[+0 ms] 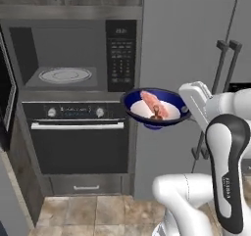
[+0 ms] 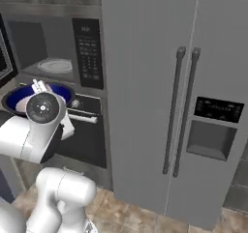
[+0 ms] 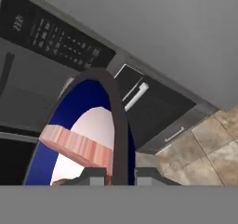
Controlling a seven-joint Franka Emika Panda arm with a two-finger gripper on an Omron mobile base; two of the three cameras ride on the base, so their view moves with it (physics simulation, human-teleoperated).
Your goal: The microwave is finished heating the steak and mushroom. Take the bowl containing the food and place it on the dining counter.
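The bowl (image 1: pixel 147 102), dark blue outside and blue inside with a white bottom, hangs in the air in front of the oven, out of the microwave (image 1: pixel 68 54). My gripper (image 1: pixel 187 113) is shut on its right rim. The pink steak (image 1: pixel 156 104) lies across the bowl, with the small brown mushroom (image 1: pixel 157 115) beside it. In the hand view the bowl's rim (image 3: pixel 119 125) runs up between my fingertips (image 3: pixel 96 174), and the steak (image 3: pixel 76 146) sits just inside it. From the right base view my hand covers most of the bowl (image 2: pixel 17 97). The dining counter is out of view.
The microwave cavity stands open, its glass turntable (image 1: pixel 65 75) bare and its door (image 1: pixel 7 95) swung out at the left. The black oven (image 1: pixel 78 137) is below it. A grey double-door fridge (image 2: pixel 184 106) stands to the right. The floor (image 1: pixel 88 213) is tiled.
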